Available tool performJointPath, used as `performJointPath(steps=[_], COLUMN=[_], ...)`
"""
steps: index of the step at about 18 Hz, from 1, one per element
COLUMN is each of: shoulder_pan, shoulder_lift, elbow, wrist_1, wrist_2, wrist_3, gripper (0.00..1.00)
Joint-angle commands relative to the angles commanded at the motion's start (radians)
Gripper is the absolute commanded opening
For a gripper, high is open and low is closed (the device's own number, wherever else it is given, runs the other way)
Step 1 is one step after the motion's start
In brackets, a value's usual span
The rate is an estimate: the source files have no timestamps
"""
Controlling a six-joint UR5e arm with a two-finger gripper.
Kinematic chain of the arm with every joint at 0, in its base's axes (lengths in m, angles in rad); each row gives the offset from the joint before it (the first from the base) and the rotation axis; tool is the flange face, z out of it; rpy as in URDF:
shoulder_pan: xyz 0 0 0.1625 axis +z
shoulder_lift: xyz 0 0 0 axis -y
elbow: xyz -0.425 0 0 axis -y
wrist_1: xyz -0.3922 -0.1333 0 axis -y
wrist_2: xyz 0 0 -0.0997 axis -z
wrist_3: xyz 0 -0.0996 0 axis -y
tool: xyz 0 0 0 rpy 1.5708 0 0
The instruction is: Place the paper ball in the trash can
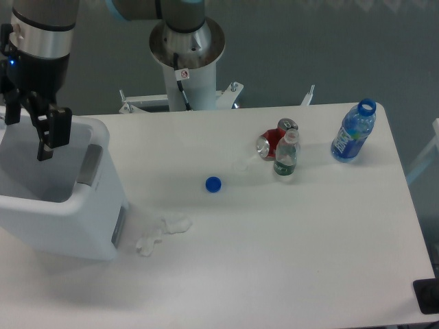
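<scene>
The paper ball (240, 164) is a tiny, faint white wad lying on the table just left of the red can, right of the blue cap (213, 184). The trash can (65, 223) is a white open-topped bin at the table's left edge. My gripper (29, 139) hangs over the bin's opening, far left of the ball. Its two dark fingers stand apart and nothing shows between them.
Two larger flat white crumpled scraps (175, 224) (146, 245) lie beside the bin. A tipped red can (269, 144), a small clear bottle (285, 157) and an open blue bottle (352, 133) stand at the back right. The arm's base (186, 55) is behind the table.
</scene>
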Motion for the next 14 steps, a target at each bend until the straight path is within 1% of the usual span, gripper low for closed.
performJointPath(steps=[1, 3, 6, 7, 9, 11, 12, 13, 14], shoulder_pan=[0.029, 0.072, 0.146, 0.157, 0.160, 0.164, 0.178, 0.209, 0.236], shoulder_lift=[0.002, 0.002, -0.005, -0.017, -0.041, -0.067, -0.086, -0.101, -0.104], elbow=[-0.001, -0.005, 0.000, -0.003, -0.005, -0.011, -0.017, -0.038, -0.055], wrist_1=[-0.003, -0.005, -0.003, -0.005, -0.009, -0.009, -0.011, -0.009, -0.003], wrist_2=[0.025, 0.034, 0.037, 0.054, 0.141, 0.183, 0.197, 0.207, 0.209], wrist_3=[0.044, 0.135, 0.169, 0.205, 0.276, 0.282, 0.284, 0.290, 0.308], gripper=[1.00, 1.00, 1.00, 1.00, 1.00, 1.00, 1.00, 1.00, 1.00])
